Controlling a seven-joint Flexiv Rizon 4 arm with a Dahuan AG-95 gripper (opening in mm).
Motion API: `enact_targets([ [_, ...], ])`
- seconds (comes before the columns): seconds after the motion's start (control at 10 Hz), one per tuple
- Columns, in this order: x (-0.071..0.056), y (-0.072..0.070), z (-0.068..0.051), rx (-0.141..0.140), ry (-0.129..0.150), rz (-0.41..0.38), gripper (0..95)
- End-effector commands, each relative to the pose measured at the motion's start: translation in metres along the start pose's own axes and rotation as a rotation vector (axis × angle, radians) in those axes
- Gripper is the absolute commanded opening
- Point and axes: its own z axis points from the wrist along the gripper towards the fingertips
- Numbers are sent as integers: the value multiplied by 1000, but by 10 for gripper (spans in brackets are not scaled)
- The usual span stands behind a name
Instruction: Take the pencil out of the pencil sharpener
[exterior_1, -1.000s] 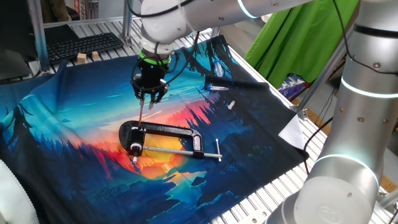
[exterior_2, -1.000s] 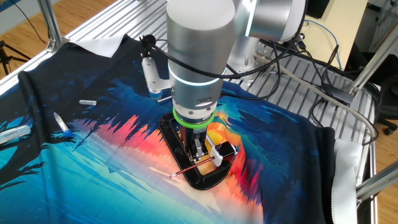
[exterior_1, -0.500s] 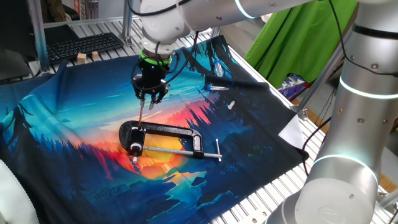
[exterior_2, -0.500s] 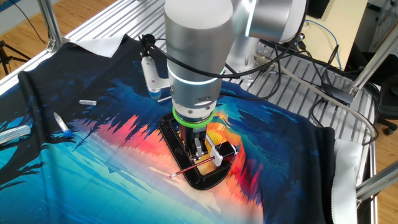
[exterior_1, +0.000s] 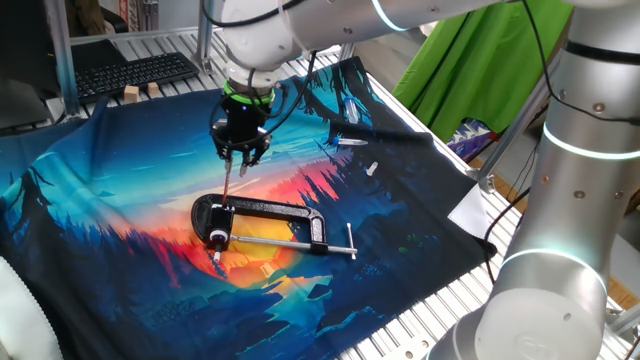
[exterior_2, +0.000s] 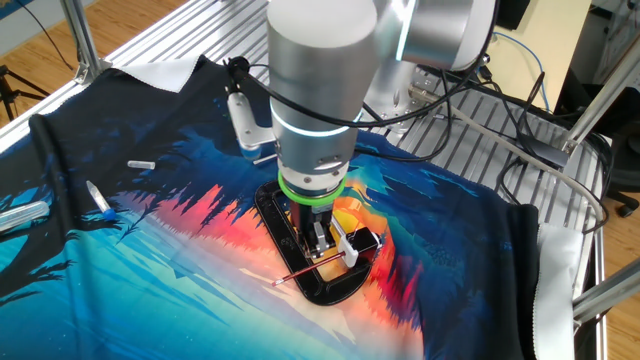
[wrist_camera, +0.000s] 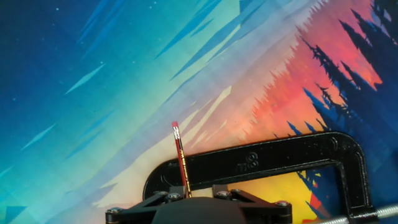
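Note:
My gripper (exterior_1: 240, 157) hangs above the left end of the black C-clamp (exterior_1: 270, 208) and is partly open, not holding the pencil (exterior_1: 227, 183), a thin reddish-brown stick. In the other fixed view the pencil (exterior_2: 300, 271) sticks out sideways from the clamp's jaw over the clamp's frame (exterior_2: 275, 215). In the hand view the pencil (wrist_camera: 180, 155) rises past my fingers, eraser end outward, across the clamp (wrist_camera: 280, 152). A small dark piece (exterior_1: 216, 237) sits in the clamp's jaw. The pencil's tip is still in it.
The clamp's silver screw rod (exterior_1: 300, 243) points right. Small white pieces (exterior_1: 371, 169) lie on the printed cloth behind the clamp, and more lie at the left in the other fixed view (exterior_2: 140, 164). A keyboard (exterior_1: 130, 70) and wooden blocks (exterior_1: 140, 92) sit at the back left.

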Motion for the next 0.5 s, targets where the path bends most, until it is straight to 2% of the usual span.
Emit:
enact_targets([
  [0.1, -1, 0, 1, -42, 29, -7, 570],
  [0.2, -1, 0, 1, -79, 70, -8, 570],
  [0.3, -1, 0, 1, -92, 81, -5, 570],
  [0.4, -1, 0, 1, -91, 81, 7, 570],
  [0.5, -1, 0, 1, -78, 74, 18, 570],
])
